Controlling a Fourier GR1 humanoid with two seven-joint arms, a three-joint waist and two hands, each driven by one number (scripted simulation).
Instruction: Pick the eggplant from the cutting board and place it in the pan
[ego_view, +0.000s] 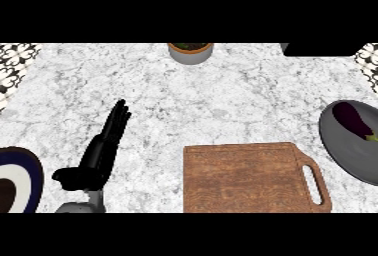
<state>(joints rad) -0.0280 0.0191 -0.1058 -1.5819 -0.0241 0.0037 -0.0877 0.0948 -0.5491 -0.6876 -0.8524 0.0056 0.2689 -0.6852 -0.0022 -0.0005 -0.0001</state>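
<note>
Eggplant (353, 120) lies inside the pan (347, 152) at the view's right edge, dark purple, long axis running diagonally, its lower end partly cut off by the frame. Pan is grey, round-rimmed, only its left part in view; it sits on the surface (221, 95) just right of the board (247, 177), w/ a narrow strip of marble between them.

Board is brown wood, roughly square, lying flat at bottom centre-right; handle slot is on its right side, facing the pan. Nothing on it.

Left hand (103, 145) shows at lower left, black, fingers straight and together pointing up and slightly right, thumb sticking out to the left; holds nothing, well apart from board and pan. Grey forearm enters below it at the bottom edge. Right hand doesn't show anywhere.

Plate (29, 167) w/ dark blue rim and white inner ring sits at far lower left, partly cut off, just left of the left hand.

Pot (190, 52), grey w/ brown inside, stands at top centre of the surface. A black object (317, 49) sits at the top right, mostly cropped; can't tell what it is.
</note>
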